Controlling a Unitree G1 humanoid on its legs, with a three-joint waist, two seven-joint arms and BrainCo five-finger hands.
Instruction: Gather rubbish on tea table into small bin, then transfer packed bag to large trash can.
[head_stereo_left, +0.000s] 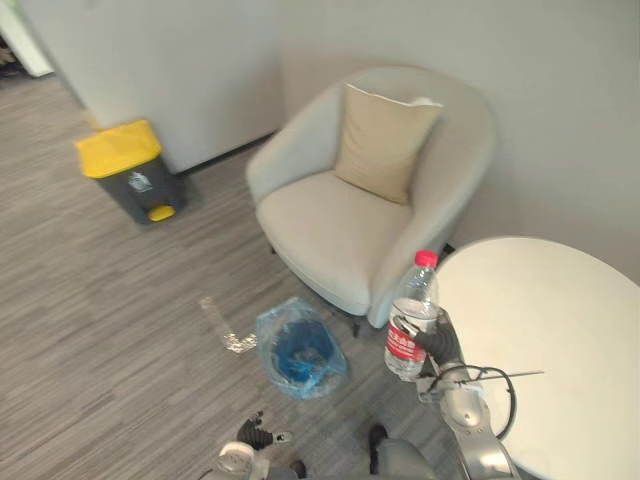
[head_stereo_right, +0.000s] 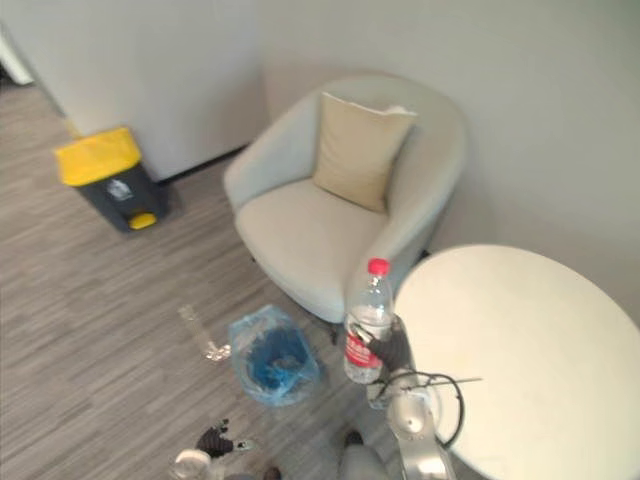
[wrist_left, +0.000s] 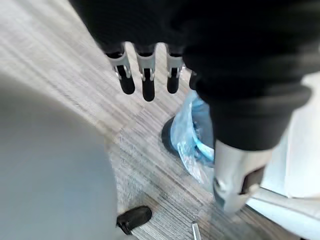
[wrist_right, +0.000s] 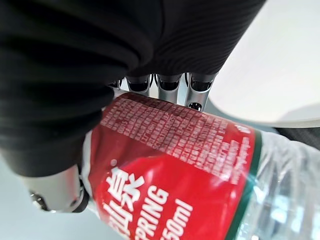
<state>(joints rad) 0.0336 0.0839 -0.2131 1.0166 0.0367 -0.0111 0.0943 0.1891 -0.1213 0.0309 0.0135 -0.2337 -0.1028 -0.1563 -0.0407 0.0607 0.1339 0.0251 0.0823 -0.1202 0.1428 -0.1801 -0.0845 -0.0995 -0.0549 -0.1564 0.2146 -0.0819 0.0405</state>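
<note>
My right hand (head_stereo_left: 437, 345) is shut on a clear plastic water bottle (head_stereo_left: 412, 315) with a red cap and red label, held upright beside the left edge of the round white tea table (head_stereo_left: 545, 330). Up close, the fingers (wrist_right: 170, 82) curl behind the red label (wrist_right: 175, 165). The small bin (head_stereo_left: 298, 350), lined with a blue bag, stands on the floor to the left of the bottle. My left hand (head_stereo_left: 255, 435) hangs low near the floor, fingers (wrist_left: 145, 77) straight and holding nothing. The large grey trash can (head_stereo_left: 128, 170) with a yellow lid stands at the far left by the wall.
A light grey armchair (head_stereo_left: 360, 215) with a beige cushion (head_stereo_left: 385, 140) stands behind the small bin, close to the tea table. An L-shaped strip of shiny tape lies on the wood floor left of the bin.
</note>
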